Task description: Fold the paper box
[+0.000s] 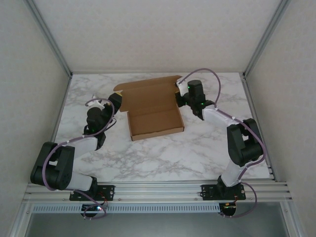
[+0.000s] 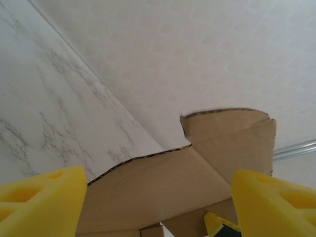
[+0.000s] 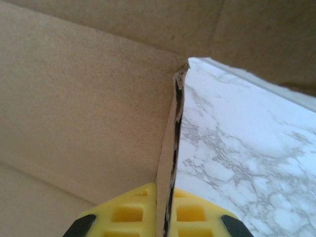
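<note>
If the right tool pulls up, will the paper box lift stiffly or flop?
Likely flops: the paper box is thin card with creased flaps. Probably light, so it may slide. The wall the right tool pinches could bend.

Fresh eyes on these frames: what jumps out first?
A plain brown cardboard box, half folded with its lid flap open toward the back, sits centred on the white marble-patterned table. The right end effector is shut on a cardboard edge at the box's far right corner. The left end effector hangs open by the box's left flap.
</note>
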Controlling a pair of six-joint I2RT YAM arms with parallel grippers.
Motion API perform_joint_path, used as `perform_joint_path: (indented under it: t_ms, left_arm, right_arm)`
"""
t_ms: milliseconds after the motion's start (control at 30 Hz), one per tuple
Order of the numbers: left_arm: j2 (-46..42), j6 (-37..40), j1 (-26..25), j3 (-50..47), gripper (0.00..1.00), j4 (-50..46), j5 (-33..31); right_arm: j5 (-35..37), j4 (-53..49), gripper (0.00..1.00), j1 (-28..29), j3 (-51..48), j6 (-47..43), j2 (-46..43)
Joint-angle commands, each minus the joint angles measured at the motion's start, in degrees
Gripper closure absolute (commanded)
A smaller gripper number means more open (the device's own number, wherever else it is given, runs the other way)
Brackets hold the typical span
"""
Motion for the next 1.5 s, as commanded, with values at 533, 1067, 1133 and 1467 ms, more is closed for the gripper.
perform_joint_path:
  t_ms: [533, 1067, 1133, 1467]
  left_arm:
    - [-23.3, 31.2, -2.3, 4.2, 0.17, -27.0, -13.7]
    - [-0.4, 75.1, 1.9, 7.7, 0.15, -15.6, 6.7]
    - [2.2, 72.5, 5.5, 8.6, 0.15, -11.6, 11.0]
    - [17.2, 83.3, 8.3, 24.0, 0.16, -23.4, 31.2]
  right_arm:
    - [-10.9, -4.2, 1.0, -7.9, -1.7, -2.4, -5.3]
    - [-22.9, -5.0, 1.0, -9.9, -2.7, -9.5, -5.1]
    - [-23.6, -4.4, 1.0, -9.9, -2.9, -8.7, -4.9]
    - [-25.5, -2.2, 1.0, -9.8, -5.5, -8.5, -5.0]
